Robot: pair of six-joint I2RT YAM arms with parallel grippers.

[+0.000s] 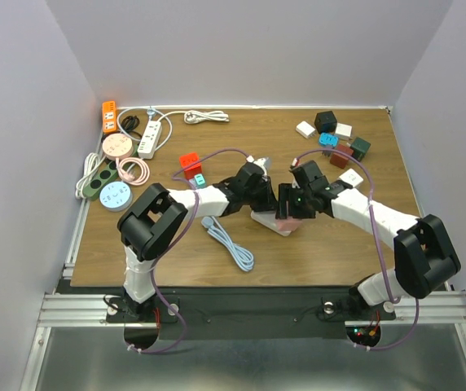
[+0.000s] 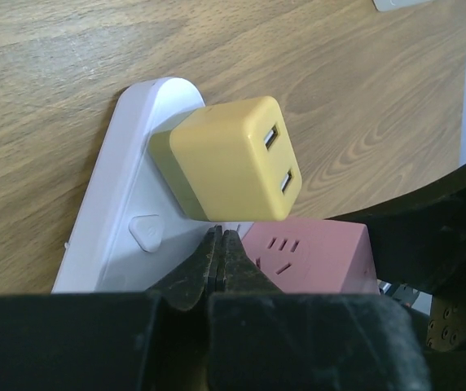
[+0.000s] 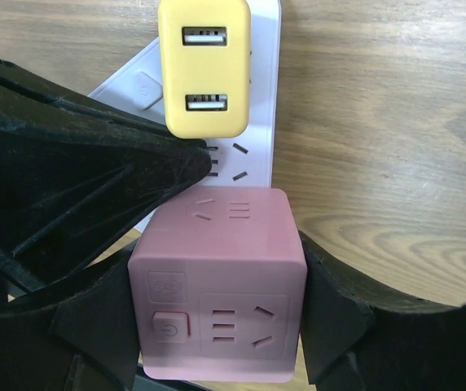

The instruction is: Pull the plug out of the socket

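A white power strip (image 1: 267,222) lies at the table's middle. A yellow USB plug (image 2: 229,159) and a pink cube plug (image 3: 221,285) sit in it side by side. My right gripper (image 3: 221,305) is shut on the pink cube plug, one finger on each side. My left gripper (image 2: 221,244) is shut and empty, its tips down on the white strip (image 2: 135,204) between the yellow plug and the pink cube (image 2: 310,257). In the top view both grippers meet over the strip, the left gripper (image 1: 265,195) beside the right gripper (image 1: 288,213). The yellow plug (image 3: 204,65) stands behind the cube.
A blue-grey coiled cable (image 1: 229,243) lies near the left arm. A red cube (image 1: 190,164) sits behind it. Several cube plugs (image 1: 339,138) stand at the back right. Power strips (image 1: 150,137), round sockets (image 1: 117,145) and a white cable (image 1: 206,117) crowd the back left.
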